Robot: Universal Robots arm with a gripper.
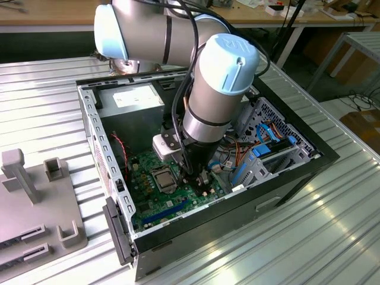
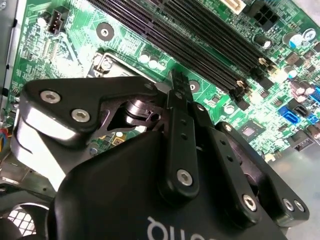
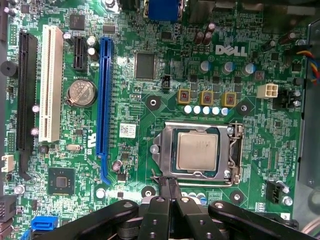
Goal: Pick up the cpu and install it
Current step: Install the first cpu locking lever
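Observation:
The cpu [image 3: 197, 151] is a pale silvery square lying flat in the metal socket frame [image 3: 162, 150] on the green motherboard [image 3: 130, 165]. In the exterior view the cpu [image 1: 161, 176] shows in its socket just to the exterior view's left of my gripper [image 1: 199, 173]. My gripper [image 3: 168, 183] is shut, its two black fingers pressed together. The tips sit at the socket frame's edge, beside the thin wire lever [image 3: 200, 176], a short way from the cpu. In the second wrist view my gripper [image 2: 176, 84] points down at the board next to the socket corner [image 2: 106, 63].
The arm reaches down into an open computer case [image 1: 95, 127] on a ribbed metal table. Blue cables and a drive cage [image 1: 267, 148] crowd the exterior view's right. Memory slots [image 2: 200, 35], expansion slots [image 3: 105, 95] and capacitors [image 3: 206, 97] surround the socket. A grey fixture [image 1: 35, 202] stands outside the case.

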